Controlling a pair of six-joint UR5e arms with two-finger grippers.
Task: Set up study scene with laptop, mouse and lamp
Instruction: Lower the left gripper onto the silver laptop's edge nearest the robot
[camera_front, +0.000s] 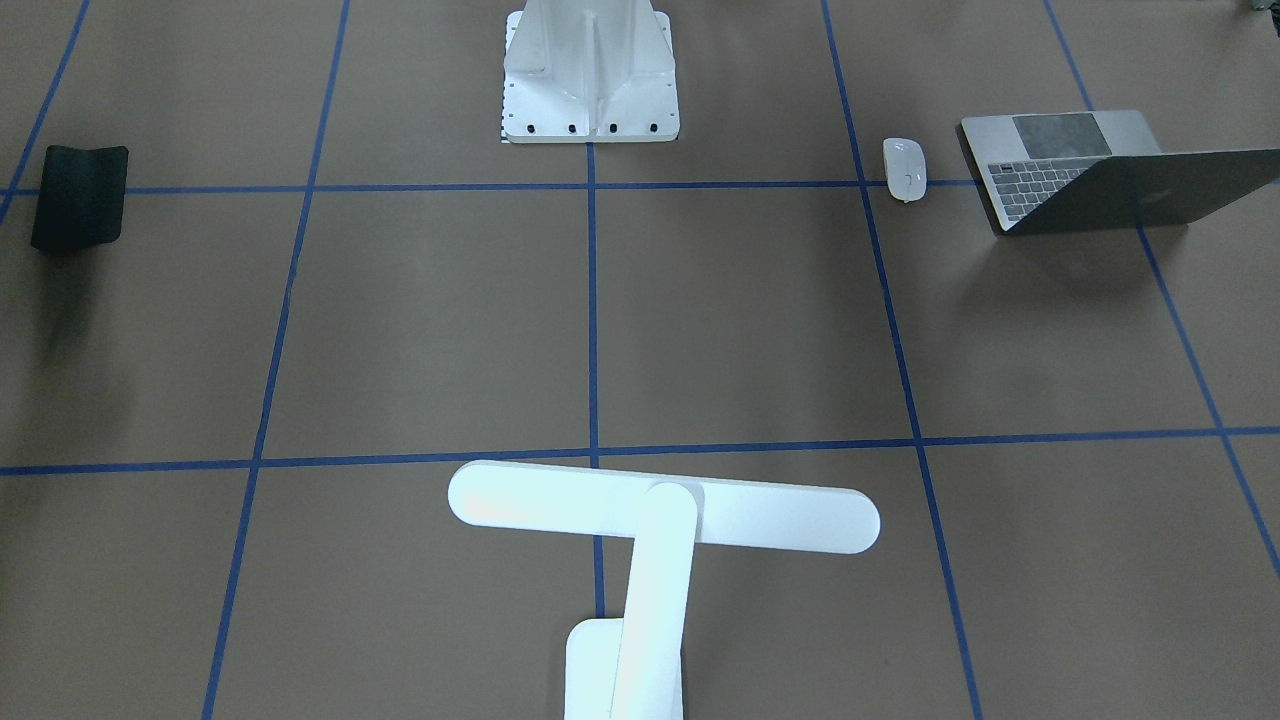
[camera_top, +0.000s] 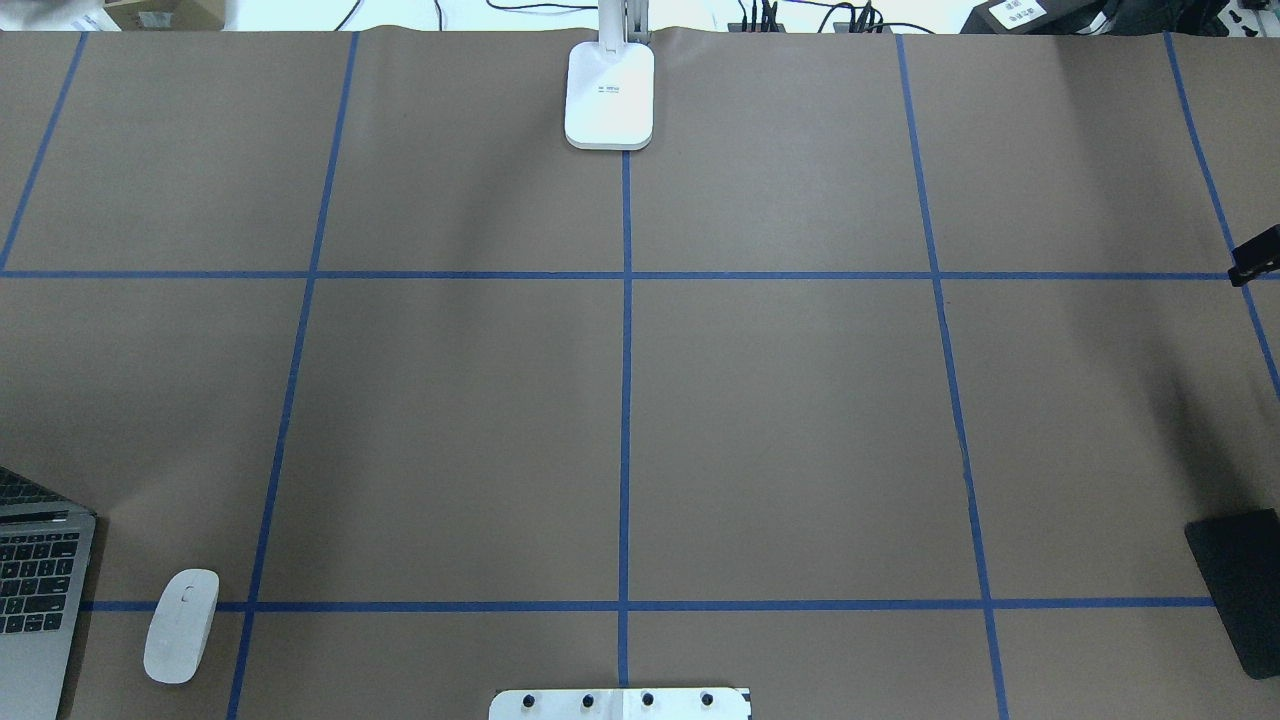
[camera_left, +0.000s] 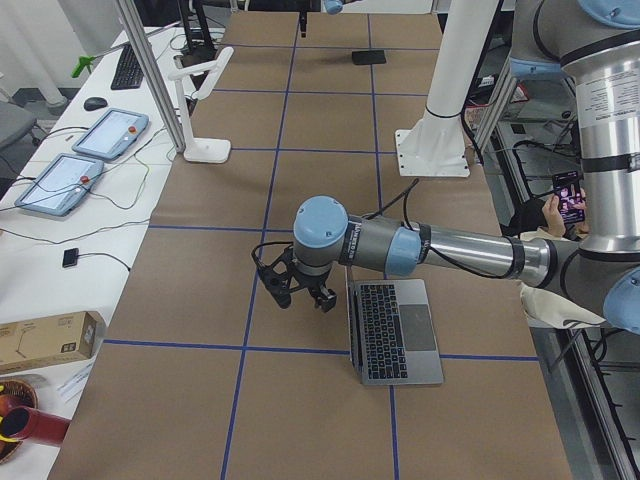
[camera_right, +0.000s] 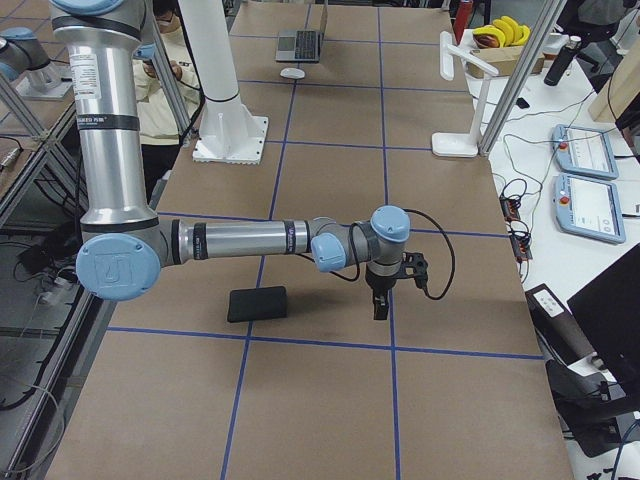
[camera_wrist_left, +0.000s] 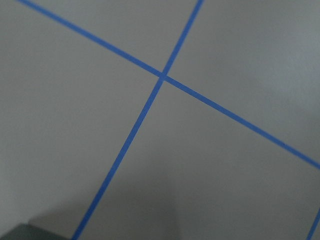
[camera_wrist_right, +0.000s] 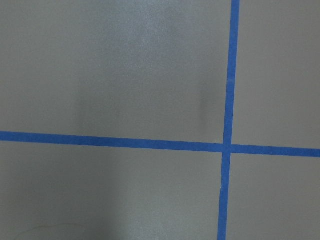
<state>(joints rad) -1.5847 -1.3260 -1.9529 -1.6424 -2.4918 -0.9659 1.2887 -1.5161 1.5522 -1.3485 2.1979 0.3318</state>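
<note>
With both grippers' jaws wide open, the left gripper (camera_left: 300, 295) hangs just beside the thin space-grey metal laptop (camera_left: 395, 330), the small glossy white oval mouse (camera_front: 904, 168) alongside it, the right gripper (camera_right: 380, 302) near a black mat (camera_right: 257, 303), and the white T-shaped lamp (camera_front: 660, 520) well away from both.

The laptop (camera_front: 1130, 190), thin and space-grey, is sitting open at the table's (camera_front: 420, 320) end on the robot's left. Its lid is tilting back, and its grey keyboard and large trackpad are facing the robot. The mouse (camera_front: 904, 169), small, glossy white and oval, is lying flat just beside the laptop without touching it, straddling a blue tape line (camera_front: 450, 187). The lamp (camera_front: 660, 520), white and T-shaped, is standing upright at the middle of the far edge, well apart from both.
</note>
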